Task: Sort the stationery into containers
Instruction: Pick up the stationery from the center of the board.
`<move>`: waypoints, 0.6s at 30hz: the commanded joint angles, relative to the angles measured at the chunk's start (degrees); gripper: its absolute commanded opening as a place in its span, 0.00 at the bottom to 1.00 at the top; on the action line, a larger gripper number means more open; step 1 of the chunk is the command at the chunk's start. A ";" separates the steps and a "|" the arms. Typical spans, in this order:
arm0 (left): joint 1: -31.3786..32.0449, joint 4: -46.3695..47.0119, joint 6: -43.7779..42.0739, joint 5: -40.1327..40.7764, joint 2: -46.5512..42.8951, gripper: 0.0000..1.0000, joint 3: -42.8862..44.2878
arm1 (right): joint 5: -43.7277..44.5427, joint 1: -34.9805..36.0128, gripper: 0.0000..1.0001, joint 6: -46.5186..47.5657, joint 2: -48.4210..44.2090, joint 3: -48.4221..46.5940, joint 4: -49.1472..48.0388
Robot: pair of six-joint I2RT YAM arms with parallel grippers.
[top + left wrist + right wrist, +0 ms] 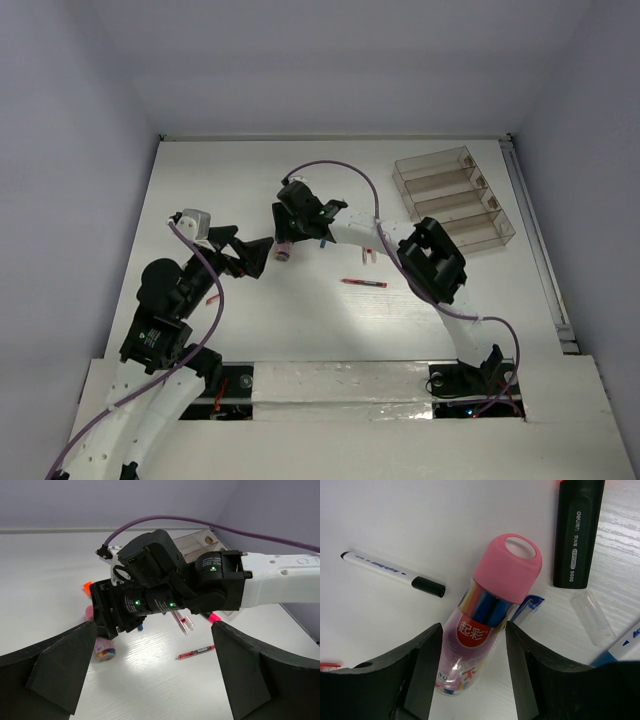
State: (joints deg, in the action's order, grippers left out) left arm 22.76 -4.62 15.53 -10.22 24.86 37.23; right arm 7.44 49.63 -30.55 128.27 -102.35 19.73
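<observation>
The stubby pink cylinder, with a pink cap and a clear labelled body, lies on the table between the fingers of my right gripper. The jaws are open and straddle it closely, the right finger at its side. From above, the right gripper is over the cylinder at mid-table. My left gripper is open and empty, just left of it. A thin red pen lies alone. The clear four-compartment organiser stands far right.
Around the cylinder lie a white marker with a black cap, a black highlighter, a clear cap and a blue pen. A pink highlighter and an orange cap show by the right arm.
</observation>
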 commanded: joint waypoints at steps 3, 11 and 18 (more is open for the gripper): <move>1.23 1.28 -0.59 0.46 -0.52 0.99 2.41 | 0.38 0.47 0.60 -1.62 2.78 -2.95 2.16; 3.33 1.11 -0.50 1.25 -0.43 0.99 2.49 | 0.55 0.47 0.63 -3.29 4.54 -4.44 2.34; 4.48 1.19 -0.59 1.43 0.01 0.99 2.49 | 2.49 0.47 0.48 -4.52 1.55 -1.37 -0.30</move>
State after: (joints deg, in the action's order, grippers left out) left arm 26.65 -4.62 15.51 -9.13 24.88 37.26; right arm 8.12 49.63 -33.98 131.94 -104.51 20.49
